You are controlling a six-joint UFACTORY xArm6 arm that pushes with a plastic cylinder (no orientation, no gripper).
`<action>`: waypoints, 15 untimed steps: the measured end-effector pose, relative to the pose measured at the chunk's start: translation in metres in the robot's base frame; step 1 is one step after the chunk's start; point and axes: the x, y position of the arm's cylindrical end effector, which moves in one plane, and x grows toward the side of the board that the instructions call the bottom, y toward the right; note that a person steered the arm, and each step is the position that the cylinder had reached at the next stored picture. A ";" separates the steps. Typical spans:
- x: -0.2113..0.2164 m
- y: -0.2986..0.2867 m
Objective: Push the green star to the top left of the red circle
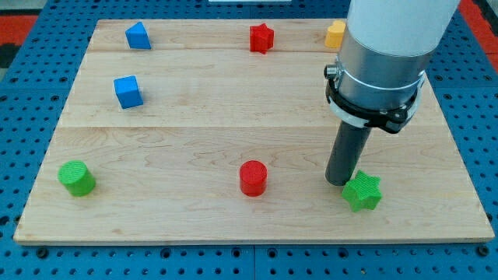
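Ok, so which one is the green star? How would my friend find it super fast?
Start at the wooden board and look along its bottom edge, toward the view's right. The green star sits there, right beside my tip, which is at its upper left. The only other green block, the green cylinder, is round and sits far off at the view's left.

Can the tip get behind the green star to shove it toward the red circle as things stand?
Probably yes. My tip sits at the green star's upper-left edge, on the red circle's side. Bare board around the star should let it circle round to the star's right.
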 end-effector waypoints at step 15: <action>0.052 -0.109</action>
